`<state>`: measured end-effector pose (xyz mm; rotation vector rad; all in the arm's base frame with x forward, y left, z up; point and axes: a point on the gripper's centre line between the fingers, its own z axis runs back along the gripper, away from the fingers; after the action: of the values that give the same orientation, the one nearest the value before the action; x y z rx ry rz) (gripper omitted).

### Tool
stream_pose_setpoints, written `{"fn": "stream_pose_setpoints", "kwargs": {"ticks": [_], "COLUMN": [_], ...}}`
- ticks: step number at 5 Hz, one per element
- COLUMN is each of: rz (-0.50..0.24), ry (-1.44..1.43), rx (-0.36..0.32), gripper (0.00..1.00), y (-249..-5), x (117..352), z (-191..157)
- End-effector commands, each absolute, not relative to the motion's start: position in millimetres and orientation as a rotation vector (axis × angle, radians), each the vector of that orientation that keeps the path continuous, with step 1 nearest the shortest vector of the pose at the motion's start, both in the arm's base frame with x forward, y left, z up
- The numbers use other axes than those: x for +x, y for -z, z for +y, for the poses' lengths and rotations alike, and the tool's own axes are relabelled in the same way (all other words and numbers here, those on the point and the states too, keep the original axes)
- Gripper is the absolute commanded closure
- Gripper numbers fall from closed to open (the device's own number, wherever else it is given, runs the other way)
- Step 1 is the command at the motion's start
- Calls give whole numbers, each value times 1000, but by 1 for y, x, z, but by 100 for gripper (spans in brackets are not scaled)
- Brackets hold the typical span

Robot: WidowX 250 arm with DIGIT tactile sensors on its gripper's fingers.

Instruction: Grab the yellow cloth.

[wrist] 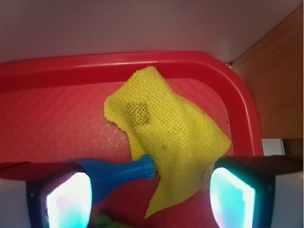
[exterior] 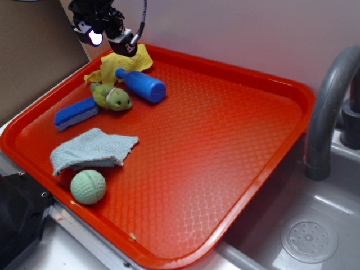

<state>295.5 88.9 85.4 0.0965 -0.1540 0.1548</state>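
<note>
Directly below the open, empty hand, yellow cloth overlapped by blue bottle neck: risk of pinching both.

A toy kitchen counter: grey sink basin with drain, curved faucet, red serving tray.

A plain white wall backs a grey sink basin with a curved grey faucet.

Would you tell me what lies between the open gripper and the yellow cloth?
Nothing: in the wrist view the gripper hangs over the frayed yellow cloth, with only the blue plastic bottle's neck alongside.
</note>
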Motion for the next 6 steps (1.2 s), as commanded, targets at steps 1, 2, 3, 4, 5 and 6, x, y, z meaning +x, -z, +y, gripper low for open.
{"fn": "stream_pose_setpoints", "kwargs": {"ticks": [1, 2, 3, 4, 5, 6], "rz": [-68, -54, -81, -97, -115, -148], "ry": [-452, -453, -438, -396, -375, -334], "rx": [48, 102, 133, 147, 182, 199], "gripper": [0, 0, 100, 100, 100, 100], "y": [-69, -57, -61, -57, -52, -47], "x": [322, 322, 318, 313, 311, 312], "z": [89, 88, 87, 82, 81, 79]}}
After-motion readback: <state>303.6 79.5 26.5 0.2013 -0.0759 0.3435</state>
